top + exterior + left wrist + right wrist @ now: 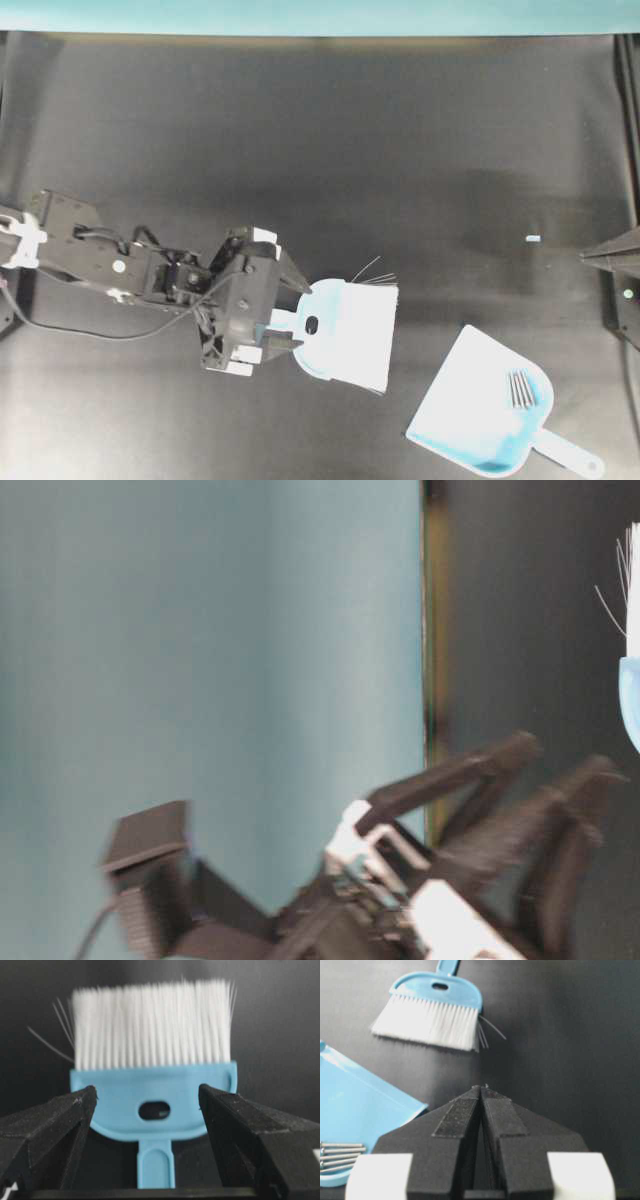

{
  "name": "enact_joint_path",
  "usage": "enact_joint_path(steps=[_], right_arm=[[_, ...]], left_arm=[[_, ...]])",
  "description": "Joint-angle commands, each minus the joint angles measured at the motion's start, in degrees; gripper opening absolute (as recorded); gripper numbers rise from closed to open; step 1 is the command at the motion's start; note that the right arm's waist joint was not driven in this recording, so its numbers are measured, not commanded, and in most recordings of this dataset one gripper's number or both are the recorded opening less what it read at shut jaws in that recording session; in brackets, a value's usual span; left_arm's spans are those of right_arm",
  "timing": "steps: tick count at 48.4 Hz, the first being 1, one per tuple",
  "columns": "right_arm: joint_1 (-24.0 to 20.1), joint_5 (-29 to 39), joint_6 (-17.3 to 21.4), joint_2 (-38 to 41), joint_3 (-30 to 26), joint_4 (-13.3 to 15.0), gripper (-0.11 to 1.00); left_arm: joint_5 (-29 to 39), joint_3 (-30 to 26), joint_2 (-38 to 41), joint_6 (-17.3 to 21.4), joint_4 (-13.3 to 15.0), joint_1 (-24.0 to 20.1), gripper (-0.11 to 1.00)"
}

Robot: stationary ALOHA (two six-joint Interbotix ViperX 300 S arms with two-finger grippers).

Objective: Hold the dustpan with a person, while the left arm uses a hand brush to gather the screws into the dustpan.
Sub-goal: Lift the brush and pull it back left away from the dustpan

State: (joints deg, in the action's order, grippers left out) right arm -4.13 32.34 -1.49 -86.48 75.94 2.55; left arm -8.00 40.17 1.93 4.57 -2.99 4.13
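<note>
Nearest the lower edge of the overhead view, the dustpan (480,410) lies flat on the black table (300,150), its short handle pointing toward the lower right corner. The screws (521,389) rest together in a small bundle inside the tray, close to the handle end. The right wrist view shows the same bundle at the pan's near edge.

Just beyond and to the left, the hand brush (350,322) lies on the table beneath the left end effector (290,318), white bristles pointing toward the dustpan but well apart from its open lip. A few stray bristles stick out at the upper side. In the left wrist view the two black fingers (50,1125) stand wide on either side of the brush head, and the thin handle runs down between them.

Farther right, at the table's edge, the right end effector (588,257) has its pointed fingers pressed together, holding nothing.

Behind the table runs a teal wall (320,15).
</note>
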Motion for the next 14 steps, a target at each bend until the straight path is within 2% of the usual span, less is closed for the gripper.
enact_joint_path(steps=[1, 8, 14], right_arm=[[0.0, -0.2, -0.4, 0.3, -0.4, 0.2, 0.0], [0.0, -0.2, -0.4, 0.3, -0.4, 0.2, 0.0], [0.0, -0.2, -0.4, 0.3, -0.4, 0.1, 0.0]], left_arm=[[-0.6, -0.4, -4.3, 0.1, -0.2, -1.3, 0.79], [-0.4, 1.1, -9.8, 0.2, -0.1, -2.2, 0.79], [-0.9, 4.7, -16.3, 0.2, -0.2, -3.3, 0.79]])
